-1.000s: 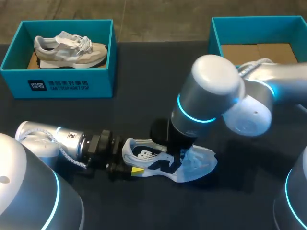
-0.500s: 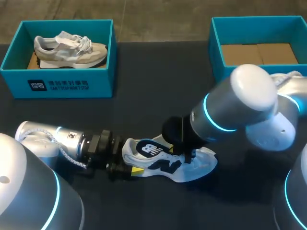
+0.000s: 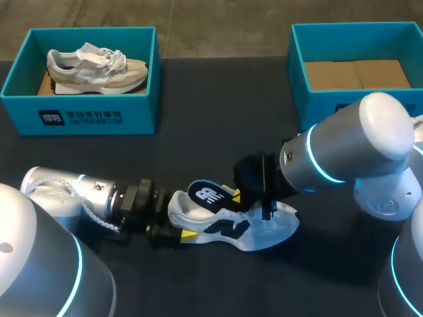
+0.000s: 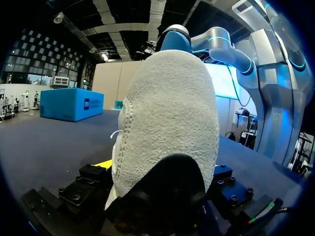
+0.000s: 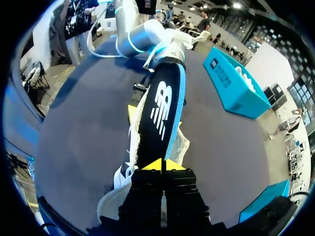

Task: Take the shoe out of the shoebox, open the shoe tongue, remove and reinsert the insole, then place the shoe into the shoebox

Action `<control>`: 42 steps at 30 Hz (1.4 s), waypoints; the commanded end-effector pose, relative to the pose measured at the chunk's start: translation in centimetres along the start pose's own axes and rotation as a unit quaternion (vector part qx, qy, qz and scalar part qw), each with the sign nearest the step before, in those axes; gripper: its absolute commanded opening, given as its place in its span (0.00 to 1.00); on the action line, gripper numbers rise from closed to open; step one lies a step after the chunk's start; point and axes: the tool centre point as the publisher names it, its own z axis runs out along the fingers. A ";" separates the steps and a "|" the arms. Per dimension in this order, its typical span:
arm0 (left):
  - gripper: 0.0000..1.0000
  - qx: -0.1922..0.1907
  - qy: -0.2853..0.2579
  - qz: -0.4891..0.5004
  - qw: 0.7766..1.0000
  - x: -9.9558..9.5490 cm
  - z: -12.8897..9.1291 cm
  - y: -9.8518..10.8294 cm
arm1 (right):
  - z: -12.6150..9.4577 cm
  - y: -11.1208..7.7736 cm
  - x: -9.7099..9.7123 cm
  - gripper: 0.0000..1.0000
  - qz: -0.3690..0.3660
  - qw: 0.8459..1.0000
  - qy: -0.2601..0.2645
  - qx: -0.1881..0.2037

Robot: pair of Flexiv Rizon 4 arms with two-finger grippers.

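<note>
A white shoe (image 3: 264, 228) with dark side markings lies on the black table, heel toward my left arm. My left gripper (image 3: 177, 231) is shut on its heel; in the left wrist view the pale suede heel (image 4: 167, 113) fills the space between the fingers. A dark insole (image 3: 206, 194) with a white logo and blue edge sticks up out of the shoe's opening. My right gripper (image 3: 239, 197) is shut on one end of it. In the right wrist view the yellow tips (image 5: 161, 164) pinch the insole (image 5: 160, 113), which stretches ahead over the shoe (image 5: 125, 174).
A teal shoebox (image 3: 79, 117) at the back left holds a beige shoe (image 3: 96, 66). A second teal shoebox (image 3: 297, 49) at the back right shows only its brown cardboard bottom. My right arm's big elbow (image 3: 370, 142) hangs in front of that box.
My right arm has swung to the right and drawn the insole up and further out of the shoe. The left arm and the shoe have kept still.
</note>
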 end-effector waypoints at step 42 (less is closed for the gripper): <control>0.00 -0.001 -0.001 -0.001 1.000 0.0 0.0 0.1 | 1.8 4.7 -2.4 0.45 -0.013 0.984 0.176 0.007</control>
